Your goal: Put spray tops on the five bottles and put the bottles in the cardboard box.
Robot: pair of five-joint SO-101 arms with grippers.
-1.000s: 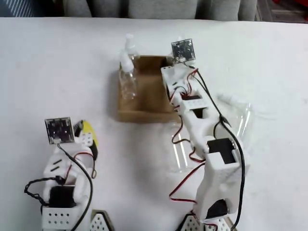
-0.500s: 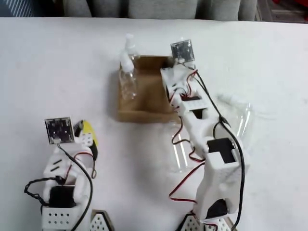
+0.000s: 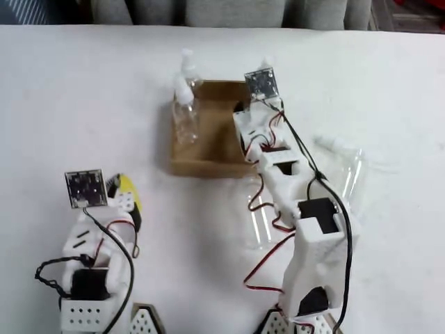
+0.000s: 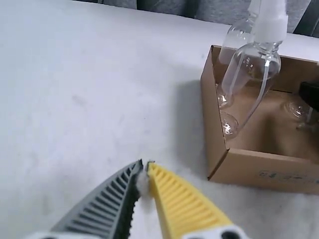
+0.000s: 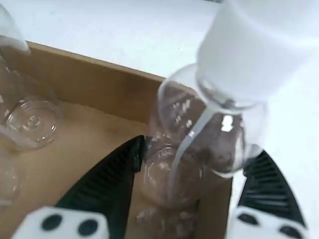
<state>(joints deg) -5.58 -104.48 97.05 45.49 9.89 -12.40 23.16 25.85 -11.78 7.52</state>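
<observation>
Right wrist view: your right gripper (image 5: 199, 152) clamps a capped bottle (image 5: 212, 124) seemingly straddling the 1 o'clock corner of the cardboard box (image 5: 89, 74); release there and it may topple outside

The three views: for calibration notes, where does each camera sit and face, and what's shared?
High view: above the table, looking down at the cardboard box; left arm and right arm show.
Left wrist view: on the left wrist, facing the box across the table; shut left end effector shows.
Right wrist view: on the right wrist, looking into the box; right end effector grips a capped bottle.
Shared: box and standing bottles.
</observation>
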